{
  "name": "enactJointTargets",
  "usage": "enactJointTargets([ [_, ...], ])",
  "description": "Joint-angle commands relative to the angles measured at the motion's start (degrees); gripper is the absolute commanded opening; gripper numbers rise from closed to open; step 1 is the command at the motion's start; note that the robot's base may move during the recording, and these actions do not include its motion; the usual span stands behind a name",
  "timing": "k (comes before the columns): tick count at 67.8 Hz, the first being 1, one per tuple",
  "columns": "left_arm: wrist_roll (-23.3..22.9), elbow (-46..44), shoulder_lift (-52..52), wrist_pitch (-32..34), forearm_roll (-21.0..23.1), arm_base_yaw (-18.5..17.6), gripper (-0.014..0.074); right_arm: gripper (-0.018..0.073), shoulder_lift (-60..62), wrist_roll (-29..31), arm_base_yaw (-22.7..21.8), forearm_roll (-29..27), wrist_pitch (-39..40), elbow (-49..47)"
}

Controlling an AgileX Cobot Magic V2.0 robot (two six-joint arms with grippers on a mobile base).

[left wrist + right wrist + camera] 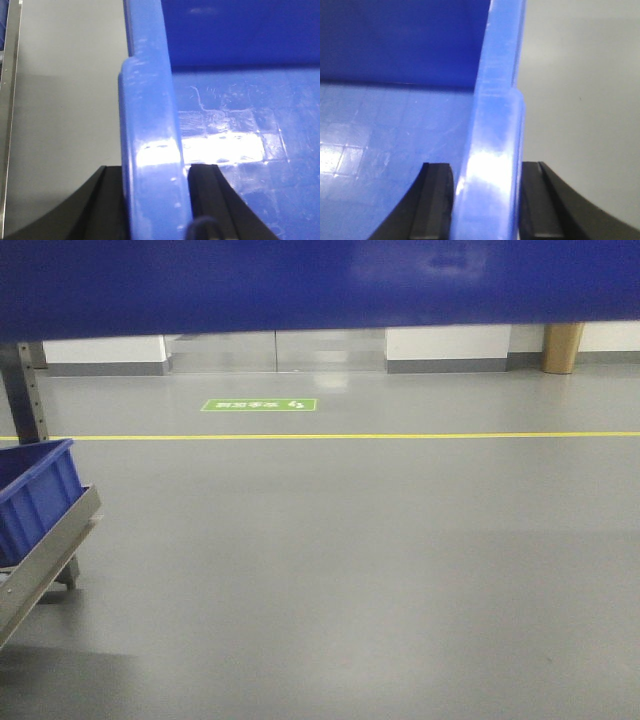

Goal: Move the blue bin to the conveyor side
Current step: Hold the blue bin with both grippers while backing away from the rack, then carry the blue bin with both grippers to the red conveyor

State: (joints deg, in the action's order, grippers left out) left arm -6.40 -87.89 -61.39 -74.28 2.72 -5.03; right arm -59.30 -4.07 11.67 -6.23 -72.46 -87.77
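Left gripper (155, 200) is clamped on the rim of the blue bin (150, 115), one black finger (102, 205) outside the wall and the other inside. The right gripper (487, 197) has the same bite on the opposite rim. Both look pressed tight to the plastic, so I'd call this a proper two-handed hold.

The bin itself is up in the air between the arms, I reckon. In the front view it's the big blue band across the whole top of the picture, with bare grey floor (380, 570) below it. The bin looks empty from both wrist views, as only its glossy bottom shows.

So this is the carry step. The conveyor side, meaning the dark belt, isn't in any of the views, so I can't tell how close it is. The next move needs both arms travelling together and keeping the rim level. Then they lower in sync and only let go once the bin sits flat on the belt.

Counts:
- 2 grippers, 2 fingers showing on each
- 2 blue totes: the held one, plus a second blue bin (35, 495) low on the left, sitting on a tilted steel rail (45, 555)
- 1 yellow line (400, 435)
- 1 green floor marker (258, 405)
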Motion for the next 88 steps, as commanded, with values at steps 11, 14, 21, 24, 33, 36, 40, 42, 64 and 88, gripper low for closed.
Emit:
enactJointTargets([
  [11, 0.33, -0.93, 0.93, 4.32, -3.27, 0.25, -0.0009, -0.0076, 1.09, 1.46, -0.27, 3.72, 5.15, -0.67],
  [14, 0.33, -0.93, 0.93, 4.32, -3.27, 0.25, -0.0009, -0.0076, 1.09, 1.46, -0.27, 3.72, 5.15, -0.67],
  [21, 0.33, -0.93, 0.93, 4.32, -3.36, 0.25, -0.0009, -0.0076, 1.09, 1.46, -0.27, 3.72, 5.15, -0.67],
  [24, 0.33, -0.93, 0.93, 4.32, -3.36, 0.25, -0.0009, -0.0076, 1.09, 1.46, -0.27, 3.72, 5.15, -0.67],
  [33, 0.33, -0.93, 0.93, 4.32, -3.36, 0.25, -0.0009, -0.0076, 1.09, 1.46, -0.27, 3.72, 5.15, -0.67],
  [36, 0.33, -0.93, 0.93, 4.32, -3.36, 0.25, -0.0009, -0.0076, 1.09, 1.46, -0.27, 3.72, 5.15, -0.67],
  [40, 0.33, -0.93, 0.93, 4.32, -3.36, 0.25, -0.0009, -0.0076, 1.09, 1.46, -0.27, 3.72, 5.15, -0.67],
  [42, 0.33, -0.93, 0.93, 4.32, -3.36, 0.25, -0.0009, -0.0076, 1.09, 1.46, -0.27, 3.72, 5.15, -0.67],
  [64, 0.33, -0.93, 0.93, 4.32, -3.36, 0.25, -0.0009, -0.0076, 1.09, 1.46, -0.27, 3.72, 5.15, -0.67],
  [88, 0.33, -0.93, 0.93, 4.32, -3.36, 0.25, -0.0009, -0.0076, 1.09, 1.46, -0.27, 3.72, 5.36, -0.67],
])
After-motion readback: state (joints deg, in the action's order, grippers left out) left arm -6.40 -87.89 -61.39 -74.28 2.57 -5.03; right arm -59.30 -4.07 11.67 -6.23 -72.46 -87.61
